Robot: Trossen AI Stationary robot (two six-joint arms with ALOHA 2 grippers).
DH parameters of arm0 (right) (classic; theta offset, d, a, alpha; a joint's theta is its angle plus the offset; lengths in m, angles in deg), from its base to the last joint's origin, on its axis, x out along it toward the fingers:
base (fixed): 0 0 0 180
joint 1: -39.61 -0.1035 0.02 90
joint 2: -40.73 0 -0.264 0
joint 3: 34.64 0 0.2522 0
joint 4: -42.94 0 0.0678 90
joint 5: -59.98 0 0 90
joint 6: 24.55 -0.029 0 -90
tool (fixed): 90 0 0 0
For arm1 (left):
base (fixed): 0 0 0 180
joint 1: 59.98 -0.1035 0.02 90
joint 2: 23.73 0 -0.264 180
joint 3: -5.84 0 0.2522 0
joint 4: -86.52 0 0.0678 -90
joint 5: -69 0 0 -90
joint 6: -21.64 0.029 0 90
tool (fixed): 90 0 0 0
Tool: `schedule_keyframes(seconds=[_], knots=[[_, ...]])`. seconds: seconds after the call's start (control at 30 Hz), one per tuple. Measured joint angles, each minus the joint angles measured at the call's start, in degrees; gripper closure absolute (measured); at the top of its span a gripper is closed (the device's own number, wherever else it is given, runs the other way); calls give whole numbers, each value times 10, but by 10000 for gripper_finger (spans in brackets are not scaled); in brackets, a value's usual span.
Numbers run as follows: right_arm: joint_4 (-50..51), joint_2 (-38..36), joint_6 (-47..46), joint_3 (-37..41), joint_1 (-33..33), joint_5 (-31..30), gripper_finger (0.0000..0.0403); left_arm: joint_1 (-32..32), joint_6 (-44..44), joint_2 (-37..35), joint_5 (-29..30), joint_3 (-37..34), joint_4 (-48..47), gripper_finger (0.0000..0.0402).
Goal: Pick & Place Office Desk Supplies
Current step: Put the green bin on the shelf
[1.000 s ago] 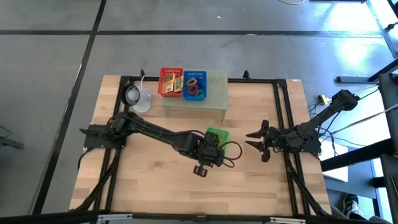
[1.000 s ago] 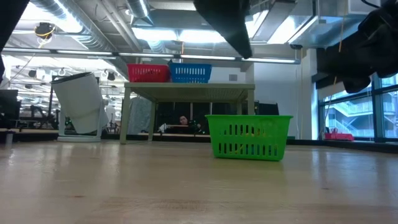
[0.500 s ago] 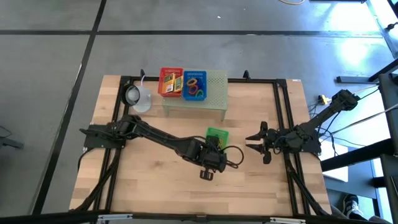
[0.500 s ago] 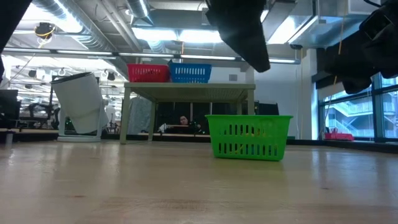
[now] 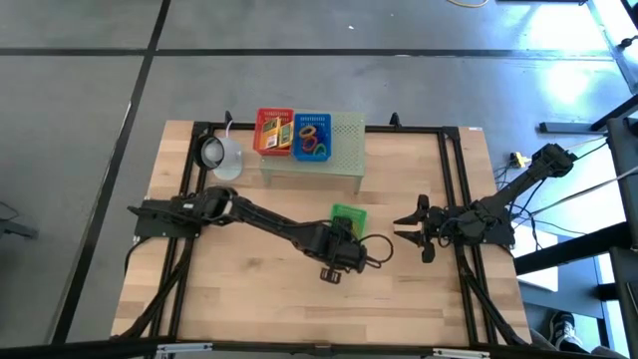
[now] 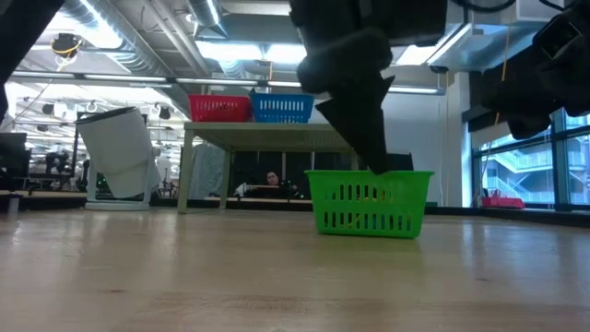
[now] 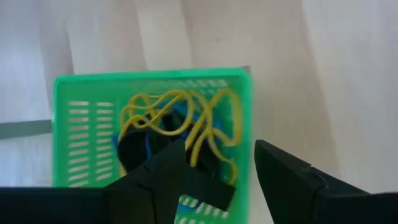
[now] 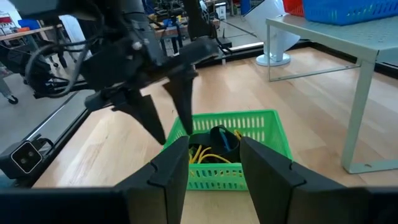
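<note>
The left end effector (image 8: 158, 102) hangs over the rim of the green basket (image 5: 348, 215), its two fingers spread wide with nothing between them. Directly below and ahead of it, inside the basket, lie yellow loops (image 7: 186, 118) tangled over a dark item (image 7: 140, 146) and a bit of blue (image 8: 227, 140). The main risk is that a finger tip catches the basket wall or snags a loop as the arm moves, since the tips stand just at the rim; a snagged loop could drag out the tangle or tip the light basket on the worktop (image 5: 249, 289). Another risk is a poor pick: the loops lie springy and overlapping, so closing on them may grab several at once or none. The right end effector (image 5: 408, 227) waits well apart on the far side of the basket, pointing at it, its fingers parted and empty; if both arms reach for the basket together they could collide. Farther beyond the left end effector, the red basket (image 5: 274, 131) and blue basket (image 5: 311, 136) sit on the pale stand (image 5: 344, 145), holding yellow packets and coloured loops.
</note>
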Motion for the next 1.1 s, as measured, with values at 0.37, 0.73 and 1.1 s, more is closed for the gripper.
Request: schedule_keyframes(seconds=[0.37,0.73,1.1], knots=[[0,0,0,0,0,0,256,-17,-27,0,-77,0,25,233],[0,0,0,0,0,0,257,-17,-27,2,-69,-66,69,251],[0,0,0,0,0,0,257,-14,3,0,-66,-64,71,355]])
